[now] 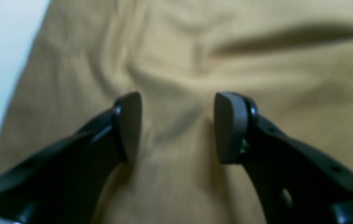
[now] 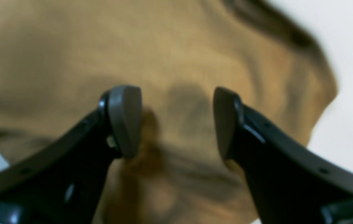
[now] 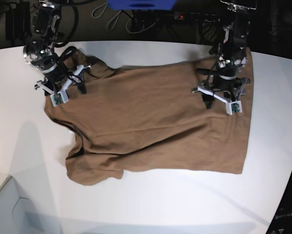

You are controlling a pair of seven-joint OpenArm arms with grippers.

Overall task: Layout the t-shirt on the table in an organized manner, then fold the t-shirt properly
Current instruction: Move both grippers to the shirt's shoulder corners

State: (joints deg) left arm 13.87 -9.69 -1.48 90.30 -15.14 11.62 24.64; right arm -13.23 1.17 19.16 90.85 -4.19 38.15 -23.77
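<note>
Hovering with jaws apart and empty, the left end effector point(image 1: 177, 127) and right end effector point(image 2: 176, 123) overlook the soft, light tan-brown cotton t-shirt point(image 3: 155, 126) spread mid-frame on the white bench point(image 3: 184, 204); pinch hems or shoulders.

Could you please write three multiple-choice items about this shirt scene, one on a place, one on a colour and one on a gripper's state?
1. Where does the t-shirt lie?
A. Spread on the table
B. Hanging off the edge
C. Inside a box

2. What colour is the t-shirt?
A. Blue
B. Tan-brown
C. White

3. How is the left gripper?
A. Shut on cloth
B. Out of view
C. Open over the cloth

Answers:
1 A, the base view shows it spread, wrinkled, on the white top.
2 B, every view shows it tan-brown.
3 C, a clear gap separates its pads, with nothing pinched between them.
</note>
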